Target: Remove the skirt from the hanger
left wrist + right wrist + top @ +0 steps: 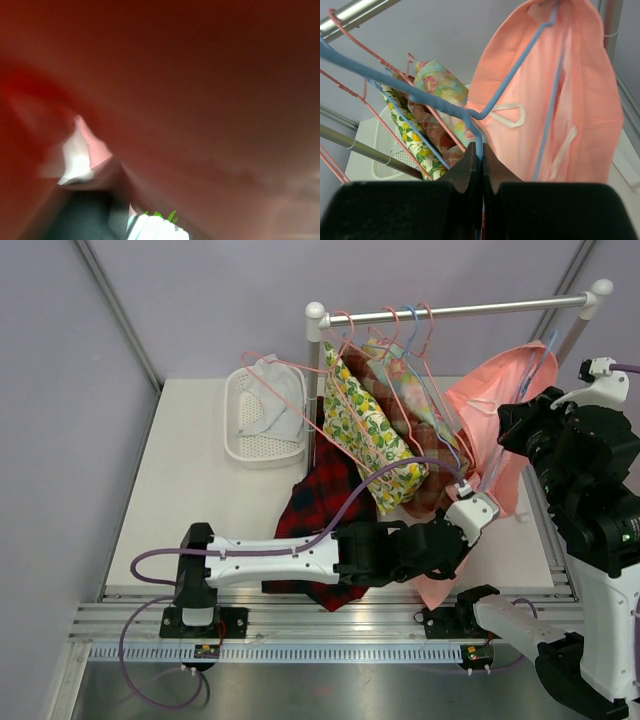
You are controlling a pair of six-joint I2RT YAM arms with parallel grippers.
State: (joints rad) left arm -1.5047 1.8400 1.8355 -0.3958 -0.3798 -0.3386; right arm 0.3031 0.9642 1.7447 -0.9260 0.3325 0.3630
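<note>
My right end effector clenches the blue hanger; my left end effector, grip untellable, is inside the pink skirt, to pull it off.

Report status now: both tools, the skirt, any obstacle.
Right tool shut on blue hanger. Left tool at pink skirt, grip unclear. Skirt on hanger. Other clothes hang close beside.

Right tool clamped, left arm outstretched
</note>
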